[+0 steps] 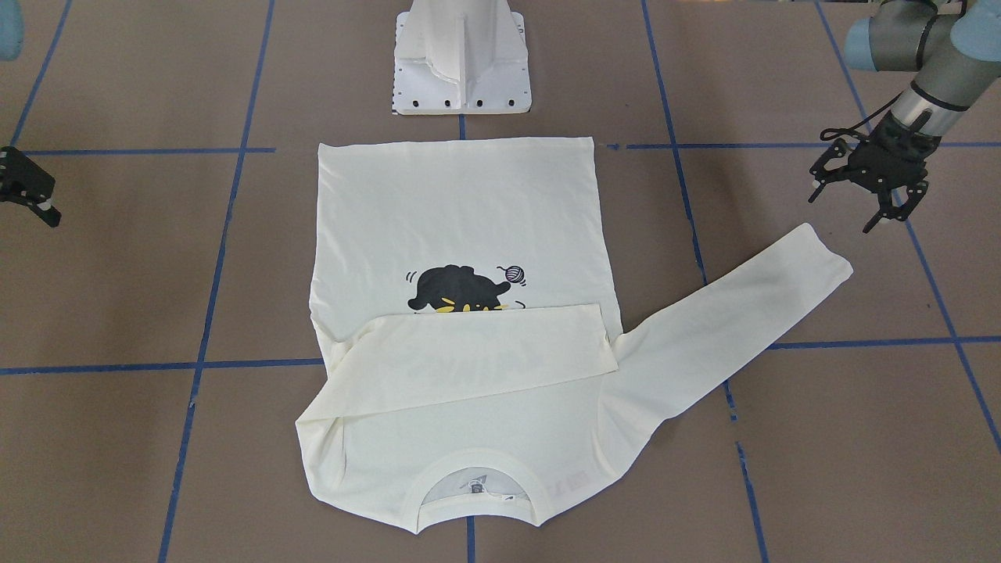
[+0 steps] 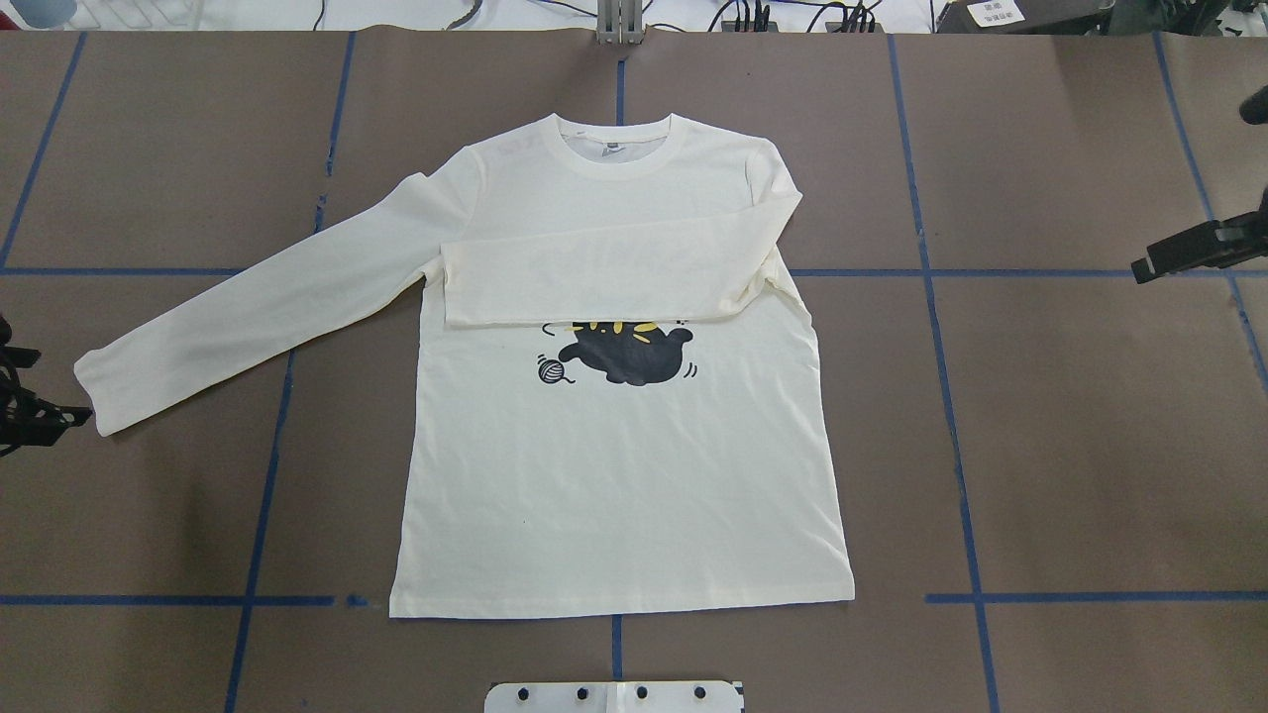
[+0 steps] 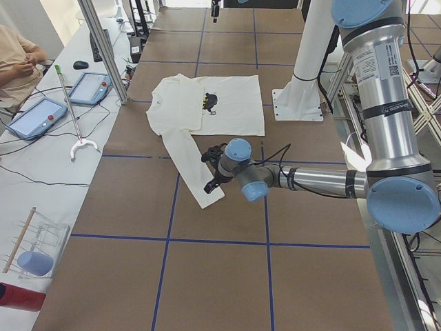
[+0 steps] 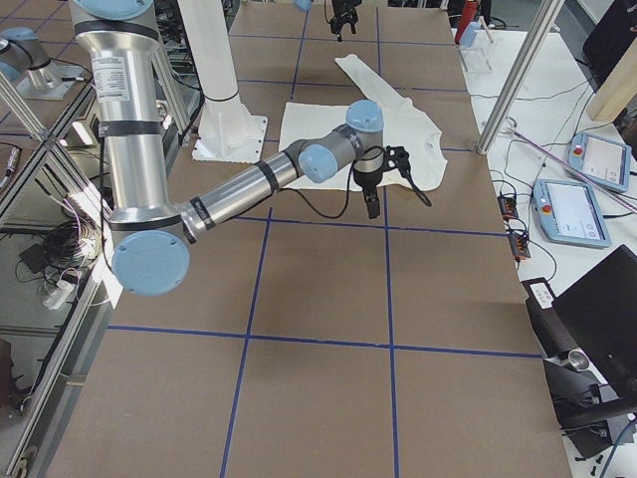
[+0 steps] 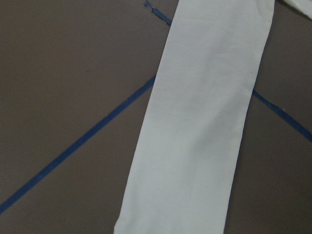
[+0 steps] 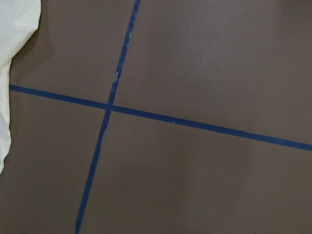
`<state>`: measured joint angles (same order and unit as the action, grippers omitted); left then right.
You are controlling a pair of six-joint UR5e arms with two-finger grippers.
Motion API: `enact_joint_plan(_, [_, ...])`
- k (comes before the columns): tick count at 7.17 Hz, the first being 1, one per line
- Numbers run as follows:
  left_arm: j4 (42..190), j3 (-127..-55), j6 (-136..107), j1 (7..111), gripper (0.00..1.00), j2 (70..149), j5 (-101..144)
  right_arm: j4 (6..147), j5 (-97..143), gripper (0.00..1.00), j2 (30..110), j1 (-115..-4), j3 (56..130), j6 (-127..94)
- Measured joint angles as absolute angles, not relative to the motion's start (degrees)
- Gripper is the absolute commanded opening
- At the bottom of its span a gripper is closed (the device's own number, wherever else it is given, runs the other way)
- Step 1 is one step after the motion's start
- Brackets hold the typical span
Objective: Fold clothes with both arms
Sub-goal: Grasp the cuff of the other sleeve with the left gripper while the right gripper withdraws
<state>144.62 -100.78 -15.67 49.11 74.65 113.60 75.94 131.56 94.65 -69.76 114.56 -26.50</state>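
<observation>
The cream long-sleeved T-shirt [image 1: 461, 211] [image 2: 614, 475] lies flat on the brown table, cat print [image 1: 461, 289] up and collar away from the robot. One sleeve [image 1: 477, 352] is folded across the chest. The other sleeve [image 1: 727, 328] [image 2: 258, 297] [image 5: 204, 122] stretches out toward the robot's left. My left gripper [image 1: 848, 205] [image 2: 25, 406] hovers open and empty just past that sleeve's cuff. At the opposite side my right gripper [image 1: 27, 191] [image 2: 1189, 253] [image 4: 396, 194] hangs open and empty, clear of the shirt; its wrist view catches only a shirt edge [image 6: 14, 29].
The white base pedestal [image 1: 463, 59] [image 2: 614, 696] stands just behind the shirt's hem. Blue tape lines [image 6: 112, 105] grid the table. In the exterior left view, a side bench holds tablets [image 3: 41, 114], a person [image 3: 17, 58] sits beside it, and a metal post [image 3: 103, 48] rises there.
</observation>
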Motion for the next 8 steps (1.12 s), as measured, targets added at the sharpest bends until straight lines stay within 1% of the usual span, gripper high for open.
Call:
enact_joint_plan(1, [145.1, -99.9, -17.8, 45.8, 0.87, 74.4, 111.2, 74.1, 133.5, 1.0, 96.9, -71.8, 114.8, -25.8])
enact_joint_plan(3, [145.3, -98.9, -19.0, 42.8, 0.64, 74.3, 109.4, 73.3, 134.5, 1.0, 98.0, -72.9, 114.7, -25.4])
enact_joint_plan(8, [145.2, -98.0, -19.0, 42.3, 0.63, 74.8, 107.7, 73.1, 134.1, 1.0, 98.1, -73.0, 115.0, -25.4])
